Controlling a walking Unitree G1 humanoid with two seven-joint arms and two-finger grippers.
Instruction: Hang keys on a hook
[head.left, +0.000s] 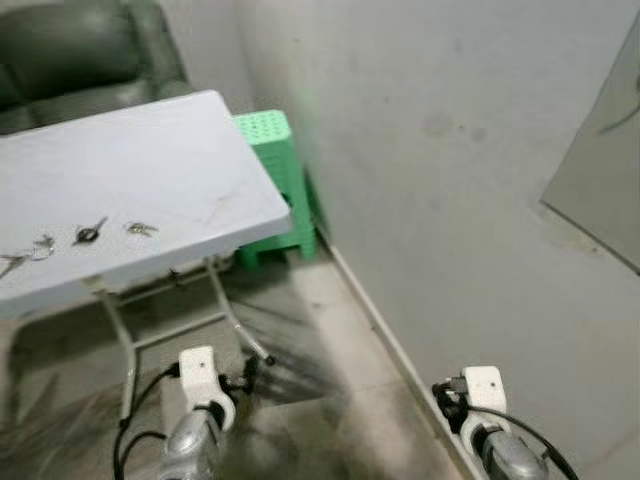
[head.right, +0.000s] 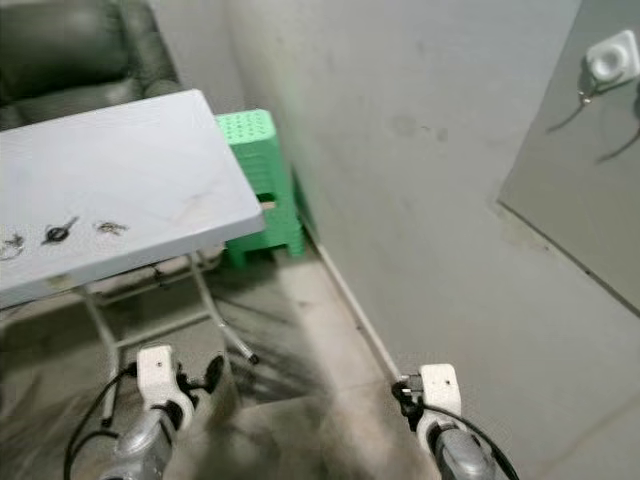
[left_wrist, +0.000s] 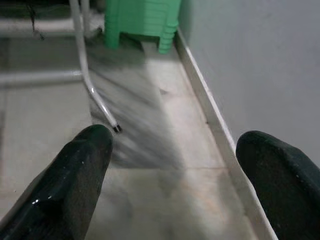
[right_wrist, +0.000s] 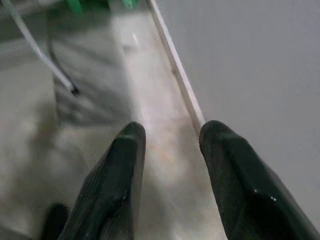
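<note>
Approach stage, nothing yet grasped: the keys (head.left: 88, 233) lie loose near the front edge of the white folding surface (head.left: 150, 170), toward its middle, with a smaller bunch (head.left: 140, 229) just beside them. The wall hook (head.right: 610, 58) sits high on the grey panel (head.right: 590, 180) at the far right, well apart from the surface. To do this step well, the robot should judge its turn toward the surface first, square up to the front edge, then bring one gripper down over a single bunch rather than between two. Left gripper (left_wrist: 175, 175) hangs low over the floor with jaws spread wide; right gripper (right_wrist: 170, 165) hangs near the skirting with jaws parted and holding nothing. A green plastic stool (head.left: 275, 170) stands at the surface's far right corner
</note>
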